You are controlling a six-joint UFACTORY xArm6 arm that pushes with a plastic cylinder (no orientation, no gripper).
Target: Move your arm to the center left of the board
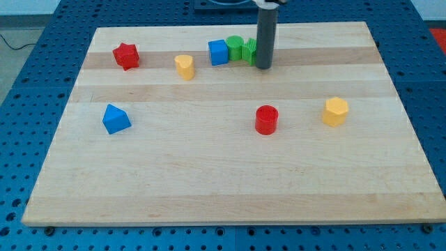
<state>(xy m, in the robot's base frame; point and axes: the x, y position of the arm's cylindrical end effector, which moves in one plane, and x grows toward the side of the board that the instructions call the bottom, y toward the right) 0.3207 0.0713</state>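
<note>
My tip (263,67) rests on the wooden board (230,188) near the view's top centre. It stands just right of two green blocks (240,49), touching or nearly touching the nearer one. A blue cube (218,52) sits at the left of the green blocks. A yellow heart-shaped block (185,66) lies further left, and a red star block (126,56) is at the top left. A blue triangular block (115,118) lies at the centre left. A red cylinder (266,119) and a yellow hexagonal block (335,111) lie right of centre.
The board lies on a blue perforated table (28,97). A dark cable (14,43) shows at the top left corner, off the board.
</note>
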